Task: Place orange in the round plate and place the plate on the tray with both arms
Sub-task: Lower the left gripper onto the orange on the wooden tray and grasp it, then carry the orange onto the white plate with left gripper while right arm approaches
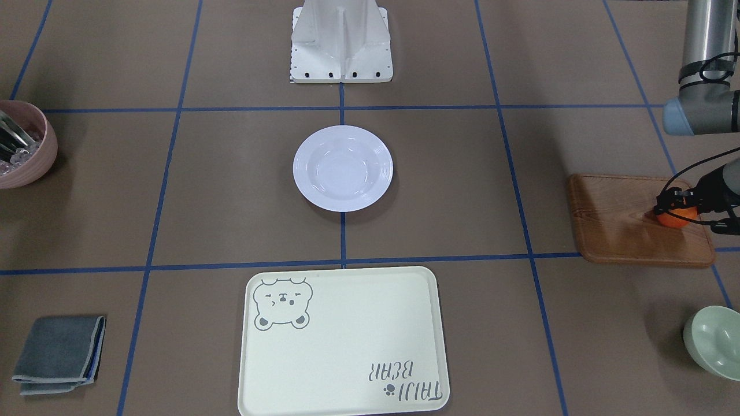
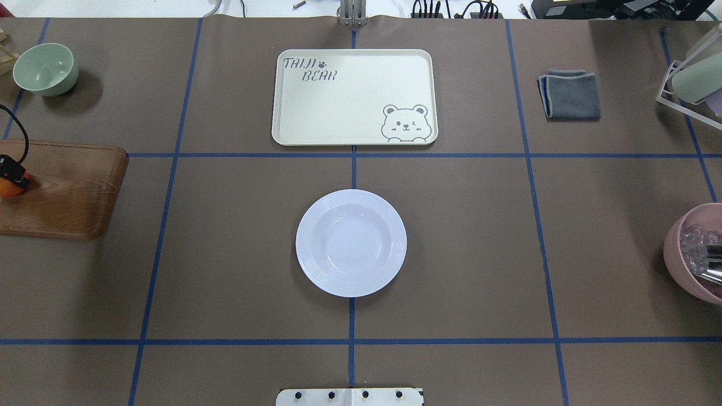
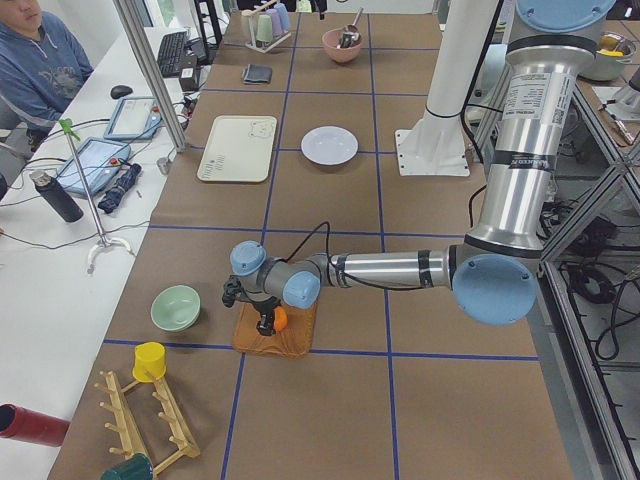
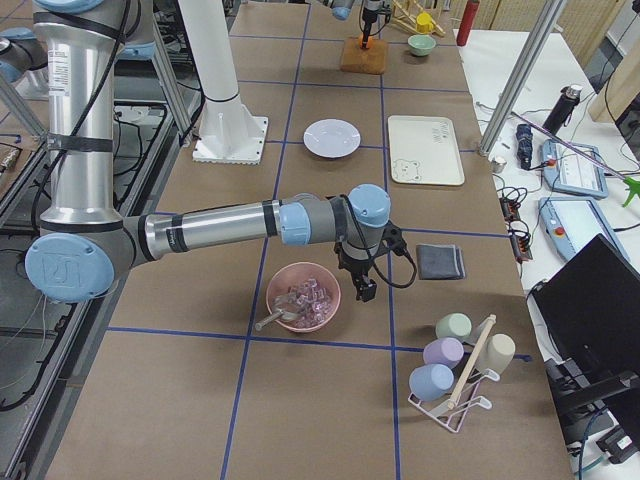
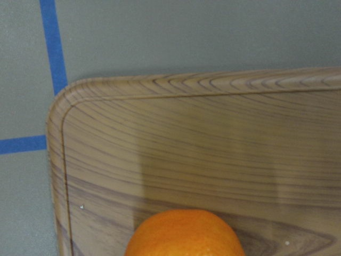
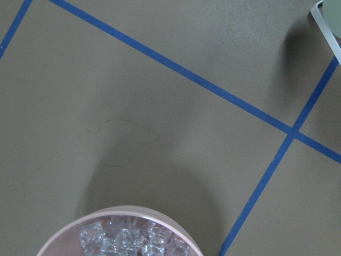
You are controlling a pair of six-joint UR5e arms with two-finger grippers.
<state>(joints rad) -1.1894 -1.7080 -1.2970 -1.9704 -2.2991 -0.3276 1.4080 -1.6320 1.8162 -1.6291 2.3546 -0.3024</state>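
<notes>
The left claw [image 1: 680, 203] is down over the orange [image 1: 675, 220], which sits on a wooden board [image 1: 624, 225]; whether its fingers press the fruit cannot be told. Well apart from that claw, at the middle of the desk [image 1: 231, 202], lies the empty round plate [image 1: 312, 186], the tray [image 1: 347, 346] just past it. The right claw [image 4: 358, 282] hangs beside a pink bowl [image 4: 275, 310] of ice cubes [image 6: 128, 240]; it is wide open.
</notes>
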